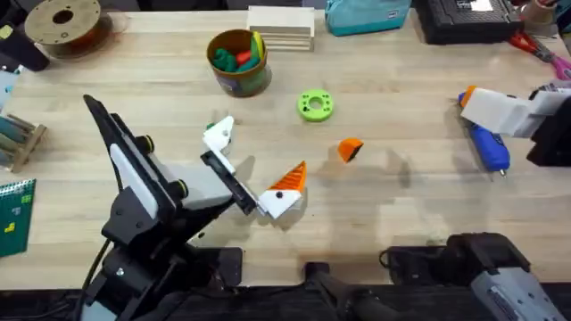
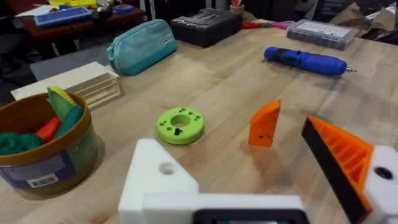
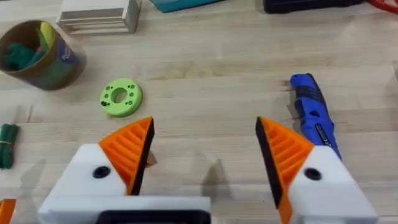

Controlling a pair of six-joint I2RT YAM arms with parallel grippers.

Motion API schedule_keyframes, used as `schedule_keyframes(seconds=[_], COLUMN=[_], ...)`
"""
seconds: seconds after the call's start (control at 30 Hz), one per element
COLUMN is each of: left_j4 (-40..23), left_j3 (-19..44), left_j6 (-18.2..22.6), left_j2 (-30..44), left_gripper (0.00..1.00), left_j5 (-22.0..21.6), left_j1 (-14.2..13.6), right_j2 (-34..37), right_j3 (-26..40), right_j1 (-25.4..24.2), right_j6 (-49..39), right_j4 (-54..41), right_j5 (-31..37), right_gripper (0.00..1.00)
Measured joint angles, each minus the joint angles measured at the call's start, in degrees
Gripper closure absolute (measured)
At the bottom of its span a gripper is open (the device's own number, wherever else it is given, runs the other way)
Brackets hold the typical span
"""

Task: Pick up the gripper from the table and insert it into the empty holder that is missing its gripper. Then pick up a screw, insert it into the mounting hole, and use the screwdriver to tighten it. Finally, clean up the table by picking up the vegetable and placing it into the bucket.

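Orange gripper tip point(image 1: 350, 150) lies loose on the wooden surface point(image 1: 419, 223), near the middle, just right of the left end effector point(image 1: 254, 169) and well apart from the right end effector point(image 3: 202, 162). It looks like a small, light, rigid plastic wedge, probably smooth enough to skid or tip if pinched on its sloped faces; my judgement is that the flat parallel sides offer the surest hold, leaving the mounting end free for the holder.

The left end effector stands open, with one white holder point(image 2: 163, 180) bare and its other finger still carrying an orange tip point(image 2: 342, 158). The right end effector also stands open, both orange pads point(image 3: 134, 146) in place, hovering near the blue screwdriver point(image 1: 486, 147) at the right side.

A bright green disc point(image 1: 315, 104) sits just beyond the wedge, close enough to be nudged. The bucket point(image 1: 238, 62) of toy pieces stands farther back, and the dark green vegetable point(image 3: 7, 146) lies left of the disc. Nothing sits directly between the wedge and the bare holder.
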Motion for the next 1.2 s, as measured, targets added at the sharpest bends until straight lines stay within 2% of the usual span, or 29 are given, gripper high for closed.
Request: schedule_keyframes(seconds=[0.63,0.87,1.0,1.2], left_j4=[0.0,0.0,0.0,0.0], left_j3=[0.0,0.0,0.0,0.0], left_j6=[-0.1,-0.2,-0.2,-0.2], left_j2=[0.0,0.0,0.0,0.0], left_gripper=[0.014,0.014,0.014,0.014], left_j5=[0.0,-0.3,-0.4,-0.5], left_j1=[0.0,0.0,0.0,0.0], right_j2=[0.0,2.5,11.0,24.0], right_j3=[0.0,0.4,0.5,0.5], right_j1=[0.0,0.3,4.4,16.5], right_j6=[1.2,-0.6,-1.9,-2.9], right_j4=[0.1,-4.1,-6.4,-6.1], right_j5=[-1.0,-10.1,-13.4,-12.9], right_gripper=[0.052,0.051,0.05,0.05])
